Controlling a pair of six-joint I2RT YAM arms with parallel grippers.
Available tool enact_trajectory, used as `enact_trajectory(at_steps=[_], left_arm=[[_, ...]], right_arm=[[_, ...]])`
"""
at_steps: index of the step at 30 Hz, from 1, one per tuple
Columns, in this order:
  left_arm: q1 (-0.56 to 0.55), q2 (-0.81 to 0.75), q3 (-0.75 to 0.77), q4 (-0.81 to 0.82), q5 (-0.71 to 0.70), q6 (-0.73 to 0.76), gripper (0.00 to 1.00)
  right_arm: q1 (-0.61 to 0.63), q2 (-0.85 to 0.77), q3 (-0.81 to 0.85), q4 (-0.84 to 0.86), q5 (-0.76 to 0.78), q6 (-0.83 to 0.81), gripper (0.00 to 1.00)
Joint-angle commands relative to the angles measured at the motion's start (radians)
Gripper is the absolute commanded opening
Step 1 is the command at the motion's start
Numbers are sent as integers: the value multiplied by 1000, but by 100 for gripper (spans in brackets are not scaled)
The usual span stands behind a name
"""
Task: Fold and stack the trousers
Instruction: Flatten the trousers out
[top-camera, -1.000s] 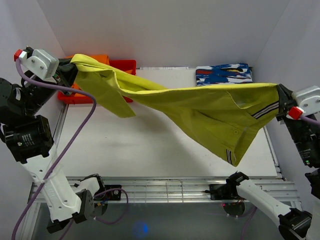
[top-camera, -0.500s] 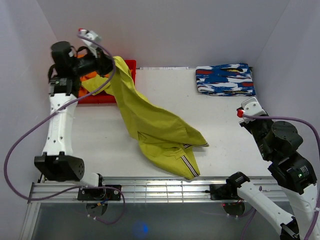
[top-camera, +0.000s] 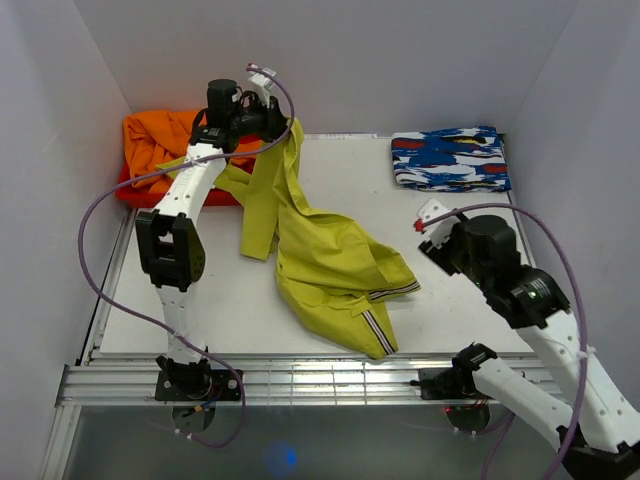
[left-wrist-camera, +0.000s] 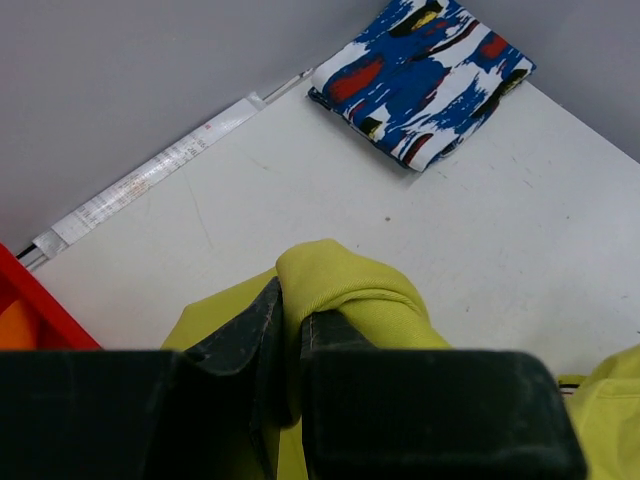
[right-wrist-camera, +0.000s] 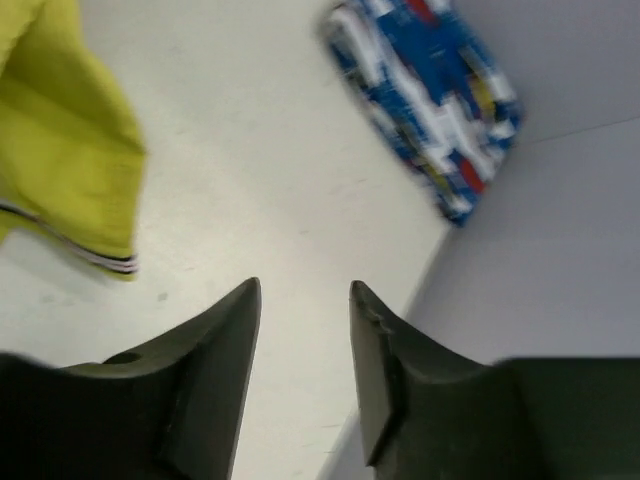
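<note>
The left end effector (left-wrist-camera: 292, 300) is clamped on a fold of the trousers (top-camera: 330, 260), held up over the back of the table, just left of the middle (top-camera: 240, 310). The rest drapes down into a heap mid-table. The right end effector (right-wrist-camera: 305, 300), fingers apart and empty, hovers just right of the striped waistband (top-camera: 376, 328).

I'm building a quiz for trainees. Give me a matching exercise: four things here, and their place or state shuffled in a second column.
1 trousers
2 patterned cloth
3 orange garment
4 right gripper

a folded, far right corner
b open, empty
c in the red bin, far left
d pinched by the left gripper, heaped on the table

Pairs: 1-d, 2-a, 3-c, 4-b
</note>
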Motion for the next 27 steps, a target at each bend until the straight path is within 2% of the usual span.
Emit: enact_trajectory(at_steps=[1,3,4,5,6,8,9,10,11,13,14,15,18,21,23,27], left_arm=[[-25,74,158,28,-67,-18,0],[-26,159,212,13,-142,-12,13],[-30,190,292,-10,-168,1,25],[-30,263,352,-48,-237,23,42],[-30,294,414,-134,-277,38,49],[-13,322,509,-206,-349,70,60],[1,305,490,-228,-345,78,63],[39,276,448,-240,-339,84,69],[88,209,292,-233,-337,103,79],[150,155,255,-242,-326,121,88],[182,139,232,-257,-323,124,89],[270,127,211,-292,-308,123,89],[389,138,209,-384,-245,146,89],[435,145,158,-418,-210,229,89],[437,147,126,-423,-210,288,89],[438,171,85,-409,-211,316,88]], right_arm=[[-4,79,-113,-40,-192,7,70],[-16,169,-141,-33,-226,-13,78],[-29,205,-144,-32,-244,-15,80],[-46,242,-137,-30,-313,-19,81],[-58,274,-123,-30,-356,-18,81],[-83,368,-60,-50,-504,-3,81],[-83,391,-42,-59,-554,-1,80],[-78,439,-23,-68,-594,-1,80],[-57,492,15,-84,-649,4,80],[-20,544,27,-107,-660,8,80],[2,570,46,-117,-678,14,80],[53,610,52,-133,-685,20,79],[183,656,46,-108,-668,48,80],[285,696,22,-56,-626,68,81],[318,719,8,-26,-596,94,81],[365,800,-28,51,-525,132,82]])
